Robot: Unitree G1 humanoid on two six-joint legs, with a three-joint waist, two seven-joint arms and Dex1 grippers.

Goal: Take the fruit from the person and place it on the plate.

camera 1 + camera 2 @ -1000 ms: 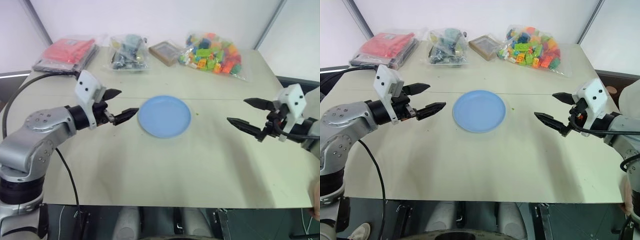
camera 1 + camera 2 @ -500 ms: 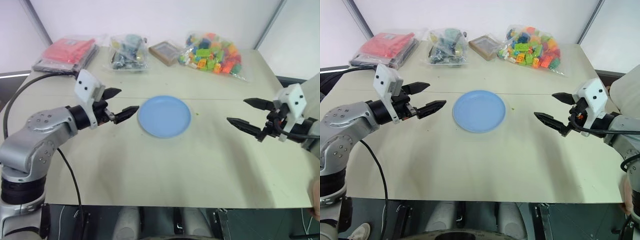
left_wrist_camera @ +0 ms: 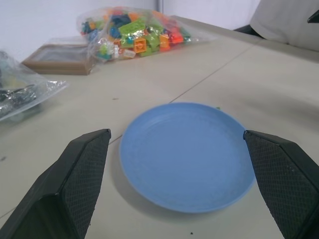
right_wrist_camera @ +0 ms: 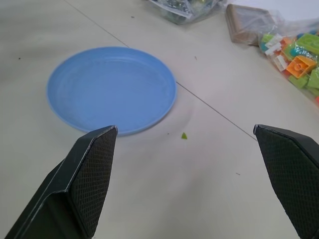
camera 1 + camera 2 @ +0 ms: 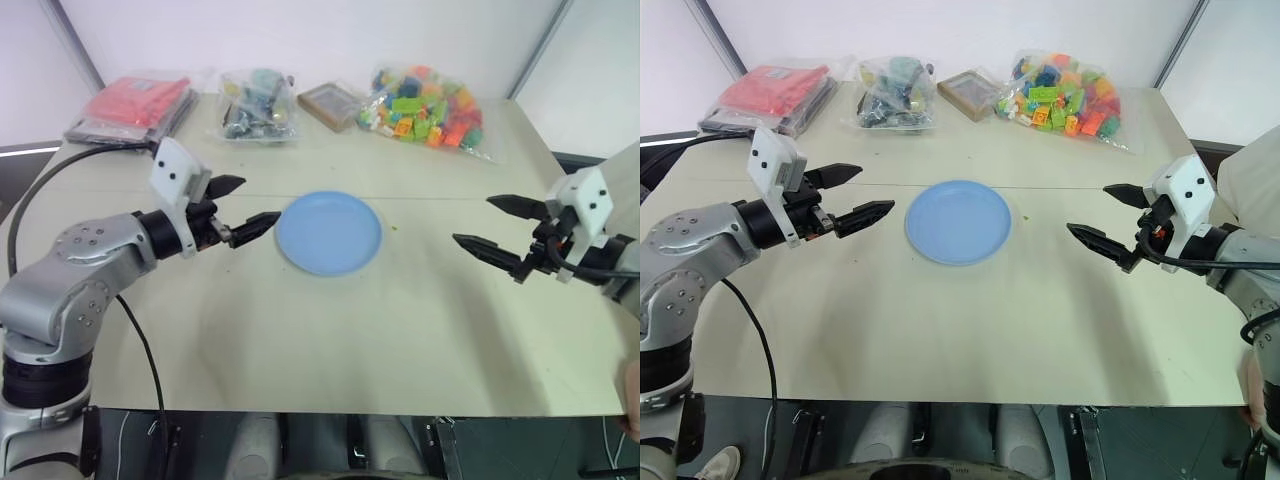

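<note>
The light-blue plate (image 5: 330, 232) lies flat and bare in the middle of the table. Left of it, my left gripper (image 5: 260, 199) hovers open above the table with nothing between its fingers, pointing at the plate's rim. On the other side my right gripper (image 5: 472, 220) is open and holds nothing, a good gap away from the plate. Both wrist views look across the plate (image 3: 187, 154) between spread black fingers (image 4: 89, 174). The fruit is out of view. Of the person, a white garment (image 5: 1252, 180) shows at the right edge and part of a hand (image 5: 632, 392) at the table's front right corner.
Along the table's far edge lie a red package (image 5: 135, 105), a clear bag of dark parts (image 5: 258, 103), a brown box (image 5: 330, 103) and a bag of coloured toy blocks (image 5: 425, 105). The table's front edge (image 5: 330, 410) runs close below my arms.
The person's white garment has come further into view at the right edge. Both grippers and the plate stay where they were.
</note>
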